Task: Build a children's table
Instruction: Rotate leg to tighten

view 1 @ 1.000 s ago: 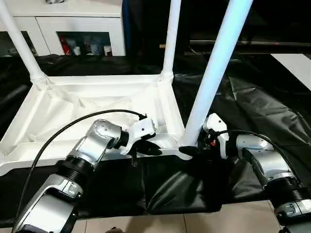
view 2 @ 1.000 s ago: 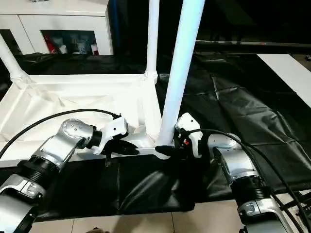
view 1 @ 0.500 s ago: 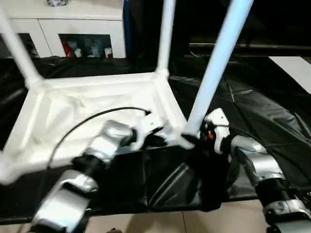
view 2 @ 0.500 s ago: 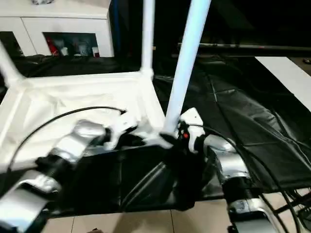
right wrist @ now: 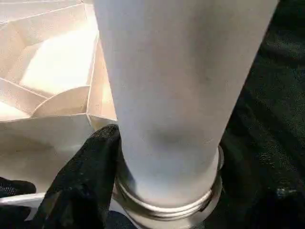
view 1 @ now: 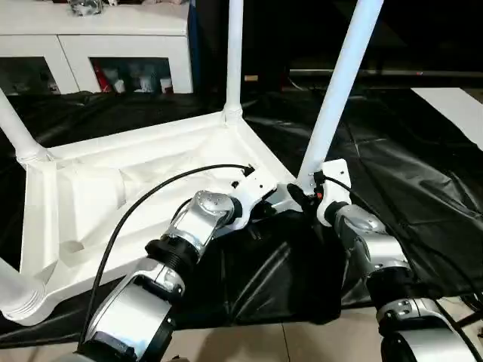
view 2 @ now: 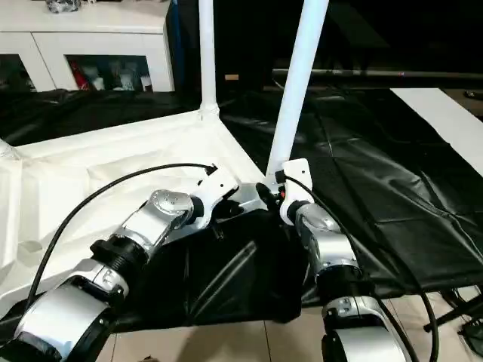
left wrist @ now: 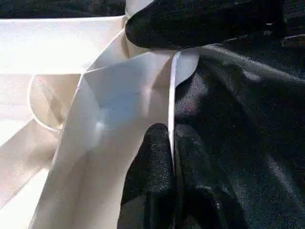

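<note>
The upturned tabletop [view 1: 113, 188] lies ribbed side up on the black cloth-covered work table [view 1: 423, 173], turned so that one corner points toward the robot. Three legs stand in its sockets: a far leg [view 1: 234, 53] at the back corner, a left leg [view 1: 15, 128] at the left corner, and the near leg [view 1: 339, 83] at the corner closest to the arms, with the flared end of a fourth leg [view 1: 19, 298] showing at the lower left. The near leg's long axis runs up and away from its socket, leaning slightly to the right. The right gripper [view 1: 302, 197] sits at the foot of this leg, its fingers spread around the tube just above the collar, one black finger [right wrist: 86, 181] pressing its side. The left gripper [left wrist: 172, 157] is nearly closed, pinching the thin edge wall of the tabletop beside the same corner. Both arms therefore meet at one corner, the tabletop lying to the left and beyond them. Any coming shift likely turns on that corner: the right arm is nearer the leg, the left nearer the rim.
</note>
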Tool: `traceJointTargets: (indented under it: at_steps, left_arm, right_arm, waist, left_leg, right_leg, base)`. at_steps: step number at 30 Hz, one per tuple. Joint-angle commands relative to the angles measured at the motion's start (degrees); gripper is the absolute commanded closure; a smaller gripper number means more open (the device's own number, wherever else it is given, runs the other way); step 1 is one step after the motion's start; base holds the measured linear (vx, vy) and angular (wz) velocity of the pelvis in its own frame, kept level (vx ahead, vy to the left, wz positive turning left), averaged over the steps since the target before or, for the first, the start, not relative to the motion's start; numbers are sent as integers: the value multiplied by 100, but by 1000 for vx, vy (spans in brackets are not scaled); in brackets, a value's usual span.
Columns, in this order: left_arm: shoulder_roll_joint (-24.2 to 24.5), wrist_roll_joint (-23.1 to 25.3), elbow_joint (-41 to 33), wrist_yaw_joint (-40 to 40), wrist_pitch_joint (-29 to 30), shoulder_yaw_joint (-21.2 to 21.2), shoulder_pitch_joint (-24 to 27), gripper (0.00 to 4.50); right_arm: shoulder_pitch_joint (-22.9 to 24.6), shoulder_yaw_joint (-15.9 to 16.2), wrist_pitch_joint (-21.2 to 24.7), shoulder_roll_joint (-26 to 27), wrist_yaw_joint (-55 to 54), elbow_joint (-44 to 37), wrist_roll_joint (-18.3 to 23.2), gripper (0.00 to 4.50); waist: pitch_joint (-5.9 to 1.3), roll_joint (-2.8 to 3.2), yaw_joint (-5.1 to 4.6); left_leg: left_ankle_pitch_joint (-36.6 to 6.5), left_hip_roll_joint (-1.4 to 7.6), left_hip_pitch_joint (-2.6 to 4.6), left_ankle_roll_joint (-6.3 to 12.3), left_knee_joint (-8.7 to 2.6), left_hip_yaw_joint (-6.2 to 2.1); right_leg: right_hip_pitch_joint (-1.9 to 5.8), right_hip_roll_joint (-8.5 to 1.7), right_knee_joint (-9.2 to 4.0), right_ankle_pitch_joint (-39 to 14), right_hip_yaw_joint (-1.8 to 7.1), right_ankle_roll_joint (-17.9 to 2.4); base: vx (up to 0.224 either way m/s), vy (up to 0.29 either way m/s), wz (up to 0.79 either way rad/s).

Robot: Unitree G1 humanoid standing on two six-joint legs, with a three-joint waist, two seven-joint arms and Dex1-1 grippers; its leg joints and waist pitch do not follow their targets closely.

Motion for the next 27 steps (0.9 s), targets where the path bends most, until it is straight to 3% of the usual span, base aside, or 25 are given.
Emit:
traceJointTargets:
  at_steps: [1, 4, 5, 9, 10, 11, 14, 16, 17, 20, 23, 27]
  left_arm:
    - [68, 26, 127, 189, -232, 94, 13, 450]
    - [199, 44, 116, -11, -385, 46, 43, 450]
    - [211, 42, 110, -36, -392, 43, 47, 450]
    - [429, -15, -43, -598, -546, -36, 144, 450]
    - [572, -38, -165, -983, -719, -120, 223, 450]
    - [658, -80, -270, -1245, -818, -164, 286, 450]
    - [883, -224, -557, -1909, -1061, -238, 460, 450]
    - [1030, -283, -783, -2307, -1029, -344, 565, 450]
    - [1037, -284, -793, -2321, -1028, -350, 569, 450]
    - [1142, -299, -948, -2534, -1022, -417, 643, 450]
    - [1298, -418, -1274, -3020, -928, -436, 809, 450]
    - [1316, -421, -1336, -3059, -898, -413, 846, 450]
  right_arm:
    - [-69, 199, -97, 82, 470, 7, 126, 104]
    - [-40, 300, -121, -110, 884, -138, 110, 86]
    - [-35, 312, -109, -133, 942, -158, 116, 62]
    - [103, 558, -93, -580, 1951, -489, 148, 62]
    - [210, 709, -112, -828, 2453, -696, 162, 62]
    - [272, 786, -106, -961, 2701, -812, 174, 62]
    - [397, 910, -183, -1254, 3182, -1033, 161, 62]
    - [456, 975, -169, -1395, 3452, -1160, 182, 62]
    - [459, 980, -164, -1403, 3472, -1167, 183, 62]
    - [512, 1064, -96, -1534, 3756, -1291, 207, 62]
    - [558, 1201, -49, -1684, 4110, -1416, 215, 62]
    - [568, 1313, -150, -1725, 4193, -1373, 95, 62]
  waist:
    - [-302, -81, -31]
    - [-313, -92, -36]
    - [-311, -88, -41]
    - [-320, -100, -61]
    - [-327, -75, -47]
    - [-327, -97, -41]
    - [-350, -83, -39]
    - [-364, -69, -40]
    - [-362, -68, -30]
    - [-365, -50, -13]
    - [-358, -56, 73]
    - [-325, -65, 69]
  left_leg:
    - [-1919, 75, 59, 193, -375, -91]
    - [-1813, 88, 27, 222, -380, -88]
    - [-1787, 91, 19, 248, -381, -84]
    - [-1623, 91, -7, 318, -368, -71]
    - [-1573, 102, 6, 362, -355, -61]
    - [-1512, 109, -15, 414, -353, -58]
    - [-1287, 128, -42, 454, -352, -66]
    - [-1133, 148, -15, 459, -338, -50]
    - [-1079, 153, -28, 472, -340, -52]
    - [-970, 169, -3, 517, -325, -29]
    - [-989, 187, 13, 501, -328, -20]
    - [-1300, 171, 22, 340, -351, -18]
  right_leg:
    - [155, -288, -594, -3137, 153, -392]
    - [178, -288, -546, -2870, 170, -480]
    - [186, -287, -535, -2797, 174, -516]
    - [220, -288, -501, -2524, 184, -644]
    - [211, -293, -486, -2390, 199, -716]
    - [239, -290, -466, -2246, 205, -765]
    - [267, -293, -391, -1838, 211, -936]
    - [251, -284, -336, -1416, 225, -1122]
    - [279, -281, -305, -1260, 222, -1213]
    - [262, -269, -256, -865, 231, -1410]
    - [281, -289, -247, -901, 239, -1394]
    - [255, -298, -322, -1542, 241, -1207]
  base:
    - [0, 0, 0]
    - [0, 0, 0]
    - [0, 0, 0]
    - [0, 0, 0]
    - [0, 0, 0]
    - [0, 0, 0]
    - [0, 0, 0]
    - [0, 0, 0]
    - [0, 0, 0]
    - [0, 0, 0]
    - [0, 0, 0]
    - [0, 0, 0]
